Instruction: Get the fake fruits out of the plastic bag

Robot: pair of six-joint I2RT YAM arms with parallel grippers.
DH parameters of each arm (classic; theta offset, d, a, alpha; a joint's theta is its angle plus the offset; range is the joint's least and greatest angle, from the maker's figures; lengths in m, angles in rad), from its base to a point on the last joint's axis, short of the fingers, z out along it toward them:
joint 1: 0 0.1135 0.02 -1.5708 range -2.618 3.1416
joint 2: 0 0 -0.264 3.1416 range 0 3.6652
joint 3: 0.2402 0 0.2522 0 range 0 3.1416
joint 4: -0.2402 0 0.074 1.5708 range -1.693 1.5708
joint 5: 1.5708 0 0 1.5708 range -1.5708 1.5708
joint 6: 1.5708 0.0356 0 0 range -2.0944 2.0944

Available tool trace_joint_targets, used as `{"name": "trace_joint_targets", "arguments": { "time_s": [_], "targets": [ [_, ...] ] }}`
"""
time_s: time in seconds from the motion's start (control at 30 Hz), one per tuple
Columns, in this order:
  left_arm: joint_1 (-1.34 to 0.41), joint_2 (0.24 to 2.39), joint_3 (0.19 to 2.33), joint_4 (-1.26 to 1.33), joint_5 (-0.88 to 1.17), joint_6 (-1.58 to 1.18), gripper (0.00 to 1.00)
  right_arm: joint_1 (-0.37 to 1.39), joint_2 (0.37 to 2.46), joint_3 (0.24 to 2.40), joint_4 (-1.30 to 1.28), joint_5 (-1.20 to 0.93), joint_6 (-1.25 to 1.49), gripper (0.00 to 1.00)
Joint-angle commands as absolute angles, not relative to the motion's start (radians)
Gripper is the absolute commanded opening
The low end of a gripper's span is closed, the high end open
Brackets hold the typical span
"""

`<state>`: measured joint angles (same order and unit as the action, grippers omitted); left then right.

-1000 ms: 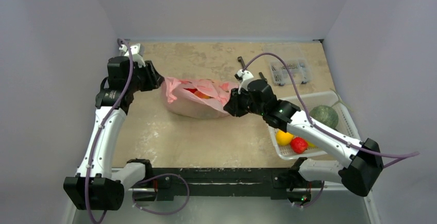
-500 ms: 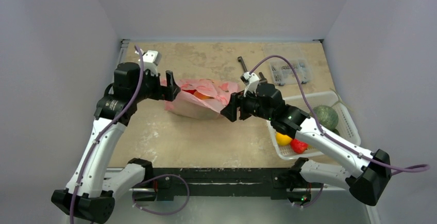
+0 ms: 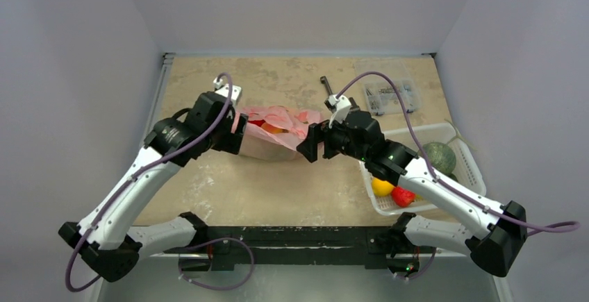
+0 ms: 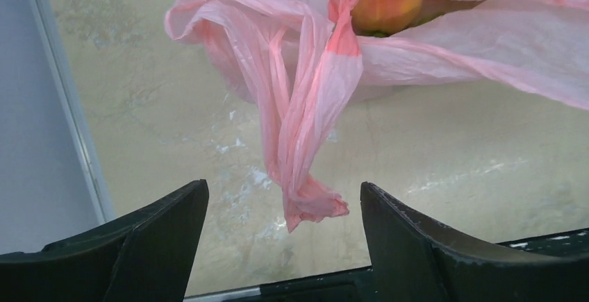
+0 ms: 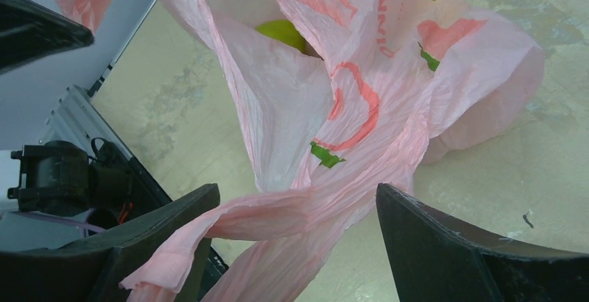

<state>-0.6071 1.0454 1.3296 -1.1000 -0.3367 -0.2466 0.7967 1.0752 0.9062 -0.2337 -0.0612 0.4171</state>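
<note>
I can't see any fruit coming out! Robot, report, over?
Left gripper, right gripper open. Plastic bag handles hang loose between jaws. Peach inside bag. Nothing in the way.

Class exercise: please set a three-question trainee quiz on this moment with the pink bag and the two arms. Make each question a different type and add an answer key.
1. True or false: the left gripper is clamped shut on the plastic bag.
2. Where does the dull green melon lie? A: inside the plastic bag. B: in the white basket. C: held by the left gripper.
3. Short answer: which fruit shows at the bag's mouth in the left wrist view?

Key
1. False. Its jaws stand wide open, and a bag handle hangs between them, not pinched.
2. B.
3. The orange-pink peach.
</note>
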Motion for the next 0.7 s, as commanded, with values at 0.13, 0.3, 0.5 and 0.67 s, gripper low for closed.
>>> {"name": "trace_joint_targets", "arguments": {
  "time_s": [0.13, 0.3, 0.5, 0.67],
  "targets": [
    [-0.631, 1.146, 1.324, -1.231, -0.475, -0.343, 0.33, 0.799, 1.052, 0.937, -0.226, -0.040, 0.404, 0.58],
    [-0.630, 1.029, 1.323, -1.220, -0.363, -0.396, 0.00, 0.801, 0.993, 0.850, -0.197, -0.070, 0.448, 0.22],
    [-0.629, 0.753, 1.204, -1.237, -0.130, -0.518, 0.00, 0.801, 0.892, 0.722, -0.231, -0.040, 0.475, 0.07],
    [-0.629, 0.562, 1.144, -1.223, -0.087, -0.592, 0.00, 0.801, 0.824, 0.588, -0.170, -0.038, 0.528, 0.12]
  ]
}}
